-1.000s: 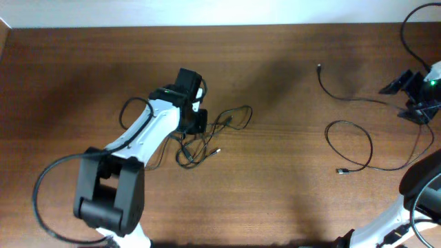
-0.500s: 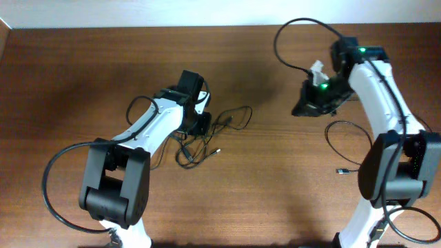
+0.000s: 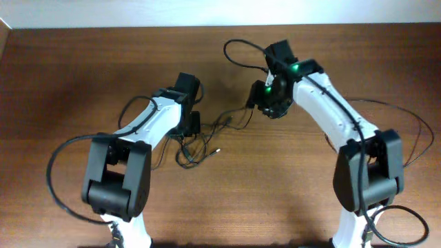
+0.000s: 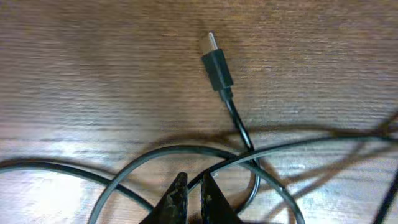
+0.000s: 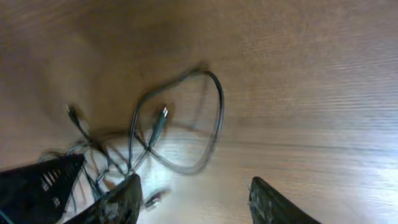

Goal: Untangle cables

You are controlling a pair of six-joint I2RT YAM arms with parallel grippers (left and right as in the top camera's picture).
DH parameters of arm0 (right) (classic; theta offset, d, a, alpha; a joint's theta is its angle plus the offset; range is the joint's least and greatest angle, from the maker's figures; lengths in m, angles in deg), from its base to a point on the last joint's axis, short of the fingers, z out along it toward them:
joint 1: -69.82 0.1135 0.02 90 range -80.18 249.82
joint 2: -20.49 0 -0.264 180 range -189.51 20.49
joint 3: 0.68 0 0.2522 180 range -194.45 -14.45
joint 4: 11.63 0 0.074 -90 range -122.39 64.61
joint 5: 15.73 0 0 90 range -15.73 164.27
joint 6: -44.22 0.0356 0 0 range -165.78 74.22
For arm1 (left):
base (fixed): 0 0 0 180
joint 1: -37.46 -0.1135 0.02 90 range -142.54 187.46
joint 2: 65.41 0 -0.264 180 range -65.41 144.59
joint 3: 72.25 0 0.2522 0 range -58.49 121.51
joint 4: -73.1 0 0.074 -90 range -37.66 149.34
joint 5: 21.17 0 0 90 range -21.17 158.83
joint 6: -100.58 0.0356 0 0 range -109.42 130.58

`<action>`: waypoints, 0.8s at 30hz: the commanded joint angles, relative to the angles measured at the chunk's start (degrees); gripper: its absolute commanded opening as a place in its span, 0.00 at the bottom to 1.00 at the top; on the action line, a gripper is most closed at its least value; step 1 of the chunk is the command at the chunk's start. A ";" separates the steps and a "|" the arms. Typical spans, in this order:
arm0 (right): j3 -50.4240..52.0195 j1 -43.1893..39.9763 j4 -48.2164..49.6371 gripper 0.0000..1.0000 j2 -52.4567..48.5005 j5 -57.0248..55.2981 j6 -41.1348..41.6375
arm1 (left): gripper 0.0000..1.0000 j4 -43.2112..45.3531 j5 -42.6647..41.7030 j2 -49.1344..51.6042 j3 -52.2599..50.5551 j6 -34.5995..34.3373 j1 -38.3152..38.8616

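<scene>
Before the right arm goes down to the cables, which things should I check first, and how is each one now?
1. Left tool closed on a cable: ok.
2. Right tool open: ok.
3. Loop lies in front of right tool: ok.
4. Plug lies free on the table: ok.
5. Tangle undone: not ok, strands cross at the left tool.
6. Which strand the left tool holds: cannot tell.

Right arm (image 3: 324,103): relocated from the far right edge of the surface (image 3: 69,69) to centre within the last second. Right tool (image 3: 266,103): now just beside the right end of the cables (image 3: 225,122), fingers spread, previously well apart.
</scene>
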 commanded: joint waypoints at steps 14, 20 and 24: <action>24.76 4.15 23.67 0.04 -0.68 -7.39 2.62 | 0.00 -5.31 -2.40 1.70 3.67 1.73 -0.13; 28.22 4.15 22.53 0.04 -0.68 -11.65 2.60 | 0.74 -10.80 -2.38 1.66 4.90 4.72 -0.13; 29.31 4.15 23.30 0.04 -0.68 -12.48 2.60 | 0.64 -9.03 -2.78 1.68 3.45 4.63 -0.09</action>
